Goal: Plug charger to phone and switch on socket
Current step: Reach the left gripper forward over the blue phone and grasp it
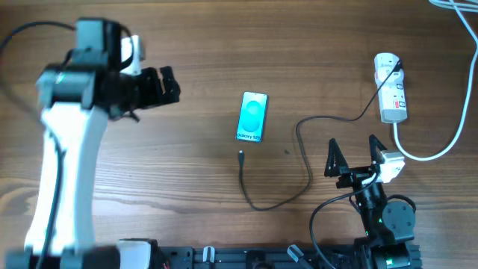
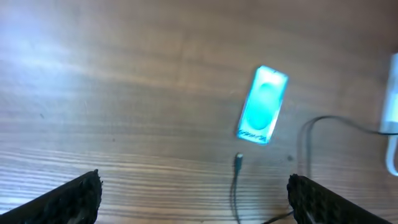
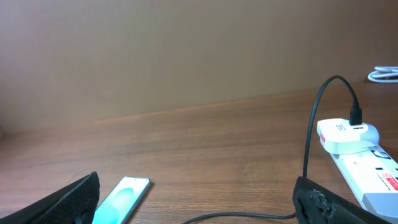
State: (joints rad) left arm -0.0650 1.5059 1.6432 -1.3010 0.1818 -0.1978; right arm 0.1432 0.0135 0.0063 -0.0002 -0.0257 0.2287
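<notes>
The phone (image 1: pixel 253 116) lies flat mid-table with its teal screen lit; it also shows in the left wrist view (image 2: pixel 263 104) and the right wrist view (image 3: pixel 123 199). The black charger cable (image 1: pixel 302 153) runs from the socket (image 1: pixel 391 88) in a loop, its connector tip (image 1: pixel 241 155) lying loose just below the phone, apart from it; the tip shows in the left wrist view (image 2: pixel 239 161). The socket also shows in the right wrist view (image 3: pixel 364 163). My left gripper (image 1: pixel 166 84) is open and empty, left of the phone. My right gripper (image 1: pixel 354 155) is open and empty, below the socket.
A thick white cord (image 1: pixel 455 134) curves from the socket along the right edge of the wooden table (image 1: pixel 187 172). A black rail runs along the table's front edge (image 1: pixel 246 258).
</notes>
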